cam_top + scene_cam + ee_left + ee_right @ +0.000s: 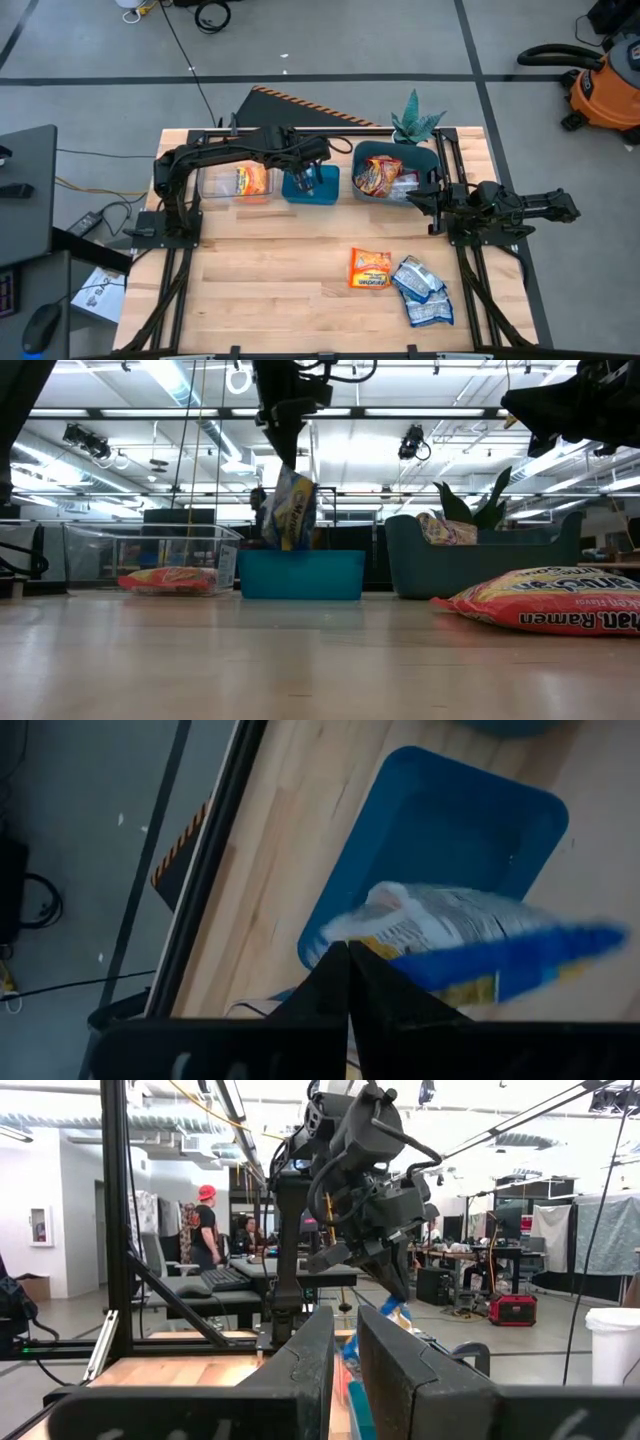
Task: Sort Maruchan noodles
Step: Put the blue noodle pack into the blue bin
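Observation:
My left gripper (284, 448) is shut on a blue-white noodle packet (292, 510) and hangs over the small blue bin (300, 575), which also shows in the high view as the blue bin (310, 186). The clear bin (235, 181) holds an orange packet (250, 180). The teal bin (395, 172) holds red-silver packets (378, 174). One orange packet (370, 268) and several blue-white packets (422, 292) lie flat on the table's near right part. My right gripper (418, 196) waits open beside the teal bin's near right corner and holds nothing. My left gripper pinches the blue-white packet between its two shut fingers (330, 982) at one end edge (366, 946). The fingers come from above, pointing down. The packet hangs below them, slightly tilted and lifted clear, with its lower end (290, 544) just above the blue bin's rim.
A potted plant (415, 122) stands at the far edge behind the teal bin. The three bins sit in a row along the far side. Bare wood (270, 270) spans the table's near left and middle. People and desks show in the room beyond.

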Tool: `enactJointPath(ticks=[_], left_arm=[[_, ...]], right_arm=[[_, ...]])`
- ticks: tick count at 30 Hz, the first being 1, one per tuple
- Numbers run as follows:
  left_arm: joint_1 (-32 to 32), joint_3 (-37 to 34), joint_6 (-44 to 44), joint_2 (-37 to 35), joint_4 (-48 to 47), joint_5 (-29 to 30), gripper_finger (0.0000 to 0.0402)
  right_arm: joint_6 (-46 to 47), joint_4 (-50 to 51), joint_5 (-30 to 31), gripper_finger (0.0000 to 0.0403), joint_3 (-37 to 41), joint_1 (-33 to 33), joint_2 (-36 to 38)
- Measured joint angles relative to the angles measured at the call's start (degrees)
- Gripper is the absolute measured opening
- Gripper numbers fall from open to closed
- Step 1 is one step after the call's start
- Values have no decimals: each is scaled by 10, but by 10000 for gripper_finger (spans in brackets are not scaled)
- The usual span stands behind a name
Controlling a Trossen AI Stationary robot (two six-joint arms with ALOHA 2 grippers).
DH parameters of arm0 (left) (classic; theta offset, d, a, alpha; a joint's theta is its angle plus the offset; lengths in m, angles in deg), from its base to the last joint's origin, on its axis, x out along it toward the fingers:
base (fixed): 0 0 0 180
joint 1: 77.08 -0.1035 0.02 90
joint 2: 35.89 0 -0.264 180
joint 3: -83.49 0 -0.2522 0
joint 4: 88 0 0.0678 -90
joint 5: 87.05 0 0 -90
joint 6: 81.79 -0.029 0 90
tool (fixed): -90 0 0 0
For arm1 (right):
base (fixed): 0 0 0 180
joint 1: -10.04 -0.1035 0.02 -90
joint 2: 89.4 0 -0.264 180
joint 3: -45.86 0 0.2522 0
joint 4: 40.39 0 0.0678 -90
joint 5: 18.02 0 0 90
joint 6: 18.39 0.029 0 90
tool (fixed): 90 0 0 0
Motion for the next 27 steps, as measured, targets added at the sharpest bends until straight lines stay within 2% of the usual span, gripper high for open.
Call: enactJointPath(ticks=[6, 13, 17, 27], left_arm=[[0, -6, 3, 5, -1, 0, 4], [-9, -62, -7, 4, 15, 9, 4], [-16, -94, -22, 5, 34, -6, 4], [-11, -168, -85, 5, 184, -17, 4]], right_arm=[[0, 0, 0, 55, 0, 0, 0], [0, 0, 0, 55, 0, 0, 0], [0, 0, 0, 55, 0, 0, 0], [0, 0, 0, 55, 0, 0, 0]])
